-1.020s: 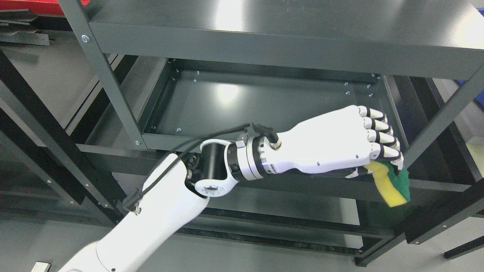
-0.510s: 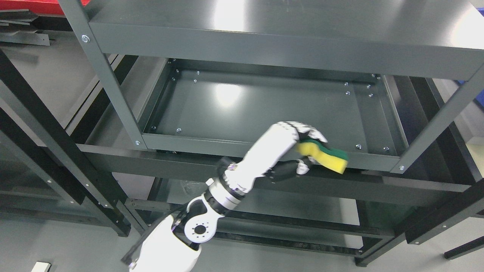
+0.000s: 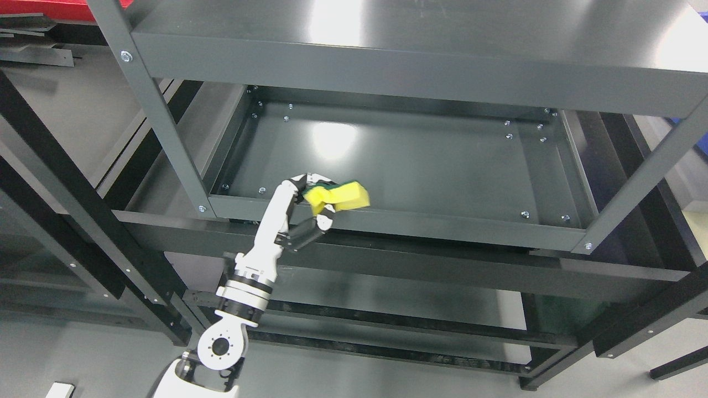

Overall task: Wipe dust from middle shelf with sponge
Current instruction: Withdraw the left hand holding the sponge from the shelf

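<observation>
The left hand [image 3: 287, 213] reaches up from the bottom left on a thin white arm. Its fingers [image 3: 310, 179] are curled tight around a yellow sponge [image 3: 338, 197] with a green side. The sponge sits right at the near edge of the middle shelf [image 3: 420, 160], toward its left end, and sticks out to the right of the hand. I cannot tell if it is pressed flat on the shelf or just above the front lip.

The middle shelf is a dark grey metal tray with a low rim all round and small bolts in the corners. A bright light shines off its far left part. The top shelf [image 3: 415, 50] hangs over it and hides its far edge. A slanted grey post [image 3: 166, 127] stands just left of the hand, and another post [image 3: 641, 177] rises at the right corner. Lower shelves [image 3: 420, 298] show beneath. Black rails [image 3: 55, 182] cross the left side, and something red [image 3: 44, 8] peeks in at the top left corner.
</observation>
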Robot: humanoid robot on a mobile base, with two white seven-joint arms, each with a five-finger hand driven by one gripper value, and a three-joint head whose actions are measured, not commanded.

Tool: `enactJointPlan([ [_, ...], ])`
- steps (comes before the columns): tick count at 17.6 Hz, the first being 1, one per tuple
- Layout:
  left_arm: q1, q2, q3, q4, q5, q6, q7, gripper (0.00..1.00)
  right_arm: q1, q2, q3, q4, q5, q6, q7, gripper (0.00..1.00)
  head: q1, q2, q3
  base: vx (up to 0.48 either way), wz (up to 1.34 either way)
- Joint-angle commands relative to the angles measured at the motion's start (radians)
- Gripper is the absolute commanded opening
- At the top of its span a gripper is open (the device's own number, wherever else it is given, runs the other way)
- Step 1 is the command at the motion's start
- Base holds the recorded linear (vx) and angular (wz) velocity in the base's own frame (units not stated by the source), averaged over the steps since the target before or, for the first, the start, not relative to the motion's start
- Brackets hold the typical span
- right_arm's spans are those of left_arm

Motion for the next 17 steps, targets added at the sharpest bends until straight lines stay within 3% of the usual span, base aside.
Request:
enactJointPlan([
  [1, 0.022, 0.010, 0.212, -0.096, 0.088, 0.045, 0.010, 0.00, 0.001, -0.017, 0.000, -0.017, 0.000, 0.000, 0.001, 1.00, 0.0000, 0.000, 0.000, 0.000, 0.00],
  [17, 0.040, 0.010, 0.204, -0.096, 0.091, 0.037, 0.007, 0.00, -0.001, -0.017, 0.000, -0.017, 0.000, 0.000, 0.001, 1.00, 0.0000, 0.000, 0.000, 0.000, 0.00],
])
